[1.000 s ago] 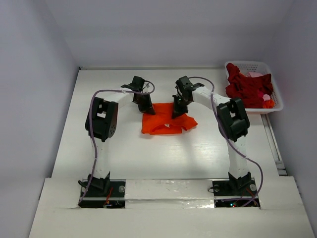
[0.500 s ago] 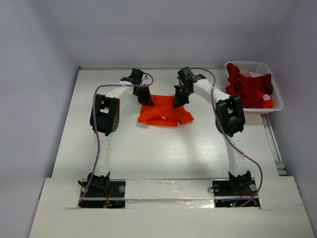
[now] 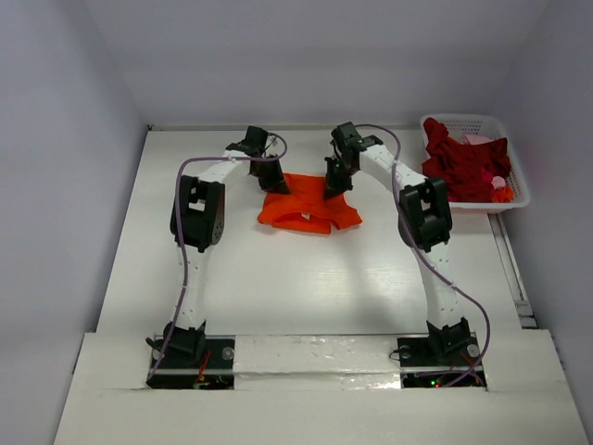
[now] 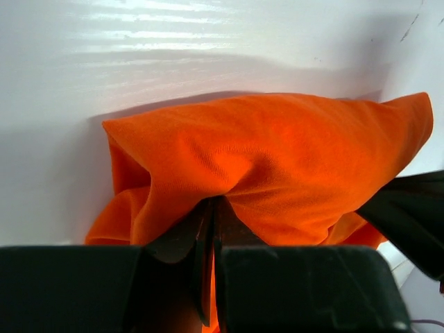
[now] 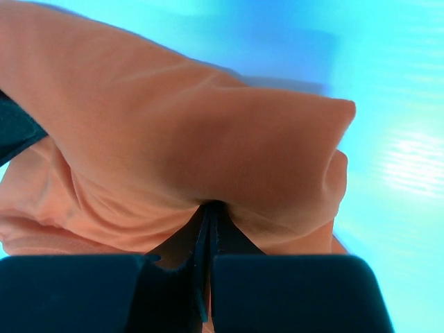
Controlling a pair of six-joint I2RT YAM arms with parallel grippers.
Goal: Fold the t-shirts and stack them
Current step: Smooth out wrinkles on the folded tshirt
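Observation:
An orange t-shirt (image 3: pixel 309 206) hangs bunched between my two grippers near the far middle of the table (image 3: pixel 232 269), its lower part draping onto the surface. My left gripper (image 3: pixel 275 185) is shut on its far-left edge, and orange cloth (image 4: pixel 277 159) fills the left wrist view above the pinched fingertips (image 4: pixel 212 202). My right gripper (image 3: pixel 332 185) is shut on the far-right edge; there the cloth (image 5: pixel 173 139) looks pale salmon under a blue cast, pinched at the fingertips (image 5: pixel 209 207). Dark red t-shirts (image 3: pixel 463 165) and a bit of pale pink cloth (image 3: pixel 477 140) lie in the basket.
A white lattice basket (image 3: pixel 519 176) stands at the far right of the table. White walls close in the left, far and right sides. A rail (image 3: pixel 510 269) runs along the table's right edge. Both arm bases sit at the near edge.
Both grippers have carried the orange t-shirt away from the arm bases, toward the far side of the table, and the cloth has stayed about as wide between them.

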